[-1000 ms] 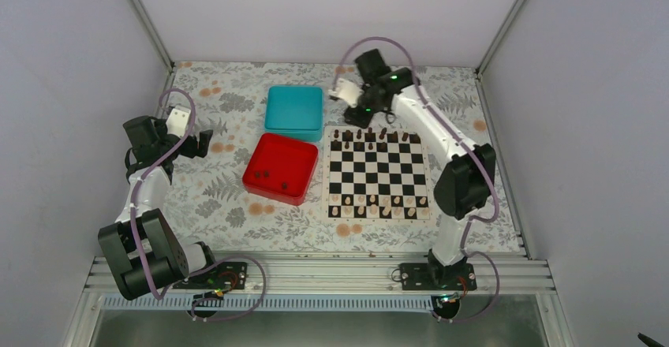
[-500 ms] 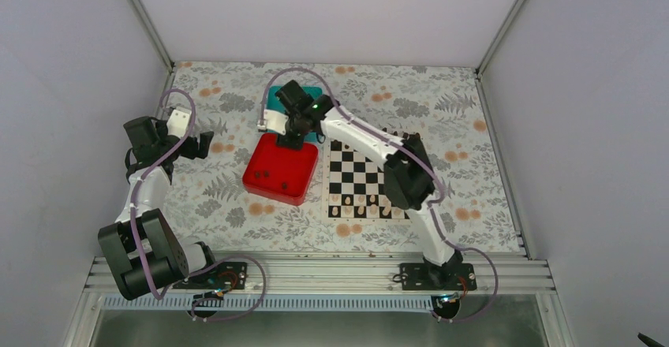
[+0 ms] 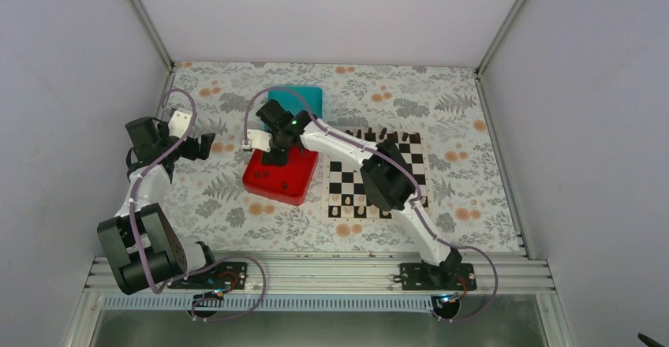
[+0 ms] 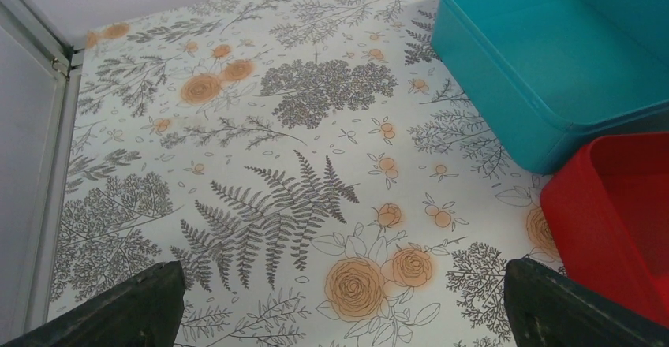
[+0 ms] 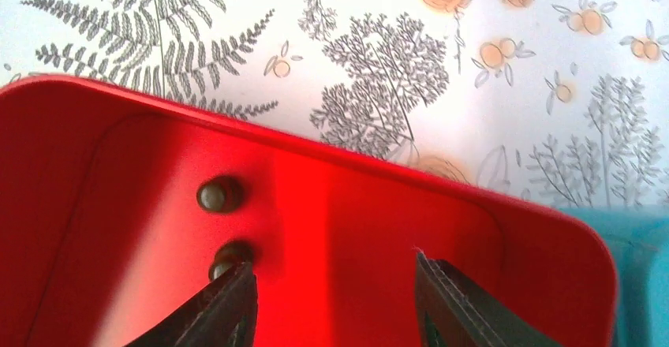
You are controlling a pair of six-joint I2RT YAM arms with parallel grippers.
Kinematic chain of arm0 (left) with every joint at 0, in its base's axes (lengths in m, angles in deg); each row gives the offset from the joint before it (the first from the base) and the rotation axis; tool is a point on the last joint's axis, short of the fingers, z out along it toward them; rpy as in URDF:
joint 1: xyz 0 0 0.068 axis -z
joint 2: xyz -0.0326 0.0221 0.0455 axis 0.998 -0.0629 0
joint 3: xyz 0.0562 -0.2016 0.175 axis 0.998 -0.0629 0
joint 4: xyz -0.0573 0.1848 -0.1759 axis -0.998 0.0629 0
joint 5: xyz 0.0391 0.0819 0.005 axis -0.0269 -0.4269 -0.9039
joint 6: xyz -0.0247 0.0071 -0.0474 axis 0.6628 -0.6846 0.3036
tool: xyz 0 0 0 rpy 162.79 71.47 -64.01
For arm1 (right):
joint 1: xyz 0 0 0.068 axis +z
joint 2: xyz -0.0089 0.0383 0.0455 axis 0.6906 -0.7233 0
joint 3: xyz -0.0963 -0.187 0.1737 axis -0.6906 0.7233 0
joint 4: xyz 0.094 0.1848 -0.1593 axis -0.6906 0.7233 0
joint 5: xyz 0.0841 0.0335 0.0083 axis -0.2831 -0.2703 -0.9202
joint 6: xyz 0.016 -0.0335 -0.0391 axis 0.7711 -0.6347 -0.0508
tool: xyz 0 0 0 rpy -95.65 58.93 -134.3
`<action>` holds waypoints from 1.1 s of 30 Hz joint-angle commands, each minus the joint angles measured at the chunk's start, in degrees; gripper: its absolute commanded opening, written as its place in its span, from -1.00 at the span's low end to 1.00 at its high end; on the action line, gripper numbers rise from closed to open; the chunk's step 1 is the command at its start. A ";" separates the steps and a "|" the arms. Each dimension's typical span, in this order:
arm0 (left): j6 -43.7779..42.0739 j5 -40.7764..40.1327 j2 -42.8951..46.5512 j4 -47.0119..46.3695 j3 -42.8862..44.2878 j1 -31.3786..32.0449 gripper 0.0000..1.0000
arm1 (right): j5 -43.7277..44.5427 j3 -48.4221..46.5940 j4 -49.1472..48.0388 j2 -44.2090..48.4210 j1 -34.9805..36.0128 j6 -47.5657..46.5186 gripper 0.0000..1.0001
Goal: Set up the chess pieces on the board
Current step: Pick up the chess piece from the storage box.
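Table point(image 3: 473, 126) with a flower-and-fern patterned top carries everything. Largest item on it is the board point(image 3: 341, 175), right of centre, with the right arm reaching across it. Its far row holds several dark chess pieces point(image 3: 384, 134) and its near rows hold pale pieces point(image 3: 347, 211); how many places are filled cannot be counted under the arm. The teal box point(image 3: 304, 97) sits just beyond the red tray point(image 3: 272, 193), both left of the board. The right gripper point(image 5: 331, 264) hangs over the far part of the tray with its jaws apart and only bare red floor between them, so it grips nothing. The left gripper point(image 4: 345, 266) hovers over bare table well left of the tray, spread wide and empty. At least two dark pieces remain in the tray: one stands free on the floor, the other lies close by the tip of one right finger and is partly hidden by it. Whether they stand or lie cannot be told from above. Judgement: the job is well along but unfinished, and the step in hand is a pick from the tray. Each piece looks rigid, very light and smooth, with a small round body, so it is likely to tip, roll or squirt out of an off-centre pinch. Best hold is from straight above, with fingers either side of the body, low and centred. The two pieces sit near each other, so a finger may knock the neighbour.
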 commanded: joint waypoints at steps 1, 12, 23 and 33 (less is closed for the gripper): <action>-1.11 1.60 -0.09 -0.67 0.52 -0.40 1.00 | -2.06 -3.64 -0.08 -3.90 0.85 -1.04 0.05; -1.20 1.99 -1.08 -0.85 0.60 -0.40 1.00 | -1.78 -3.58 0.78 -5.53 1.36 -1.47 0.09; -1.06 1.75 -1.23 -1.02 0.64 -0.36 1.00 | 1.43 1.41 -6.22 -0.53 1.32 0.97 0.01; -0.89 1.24 -1.03 -1.19 0.62 -0.41 1.00 | 2.46 1.33 -3.94 2.00 1.23 0.49 0.01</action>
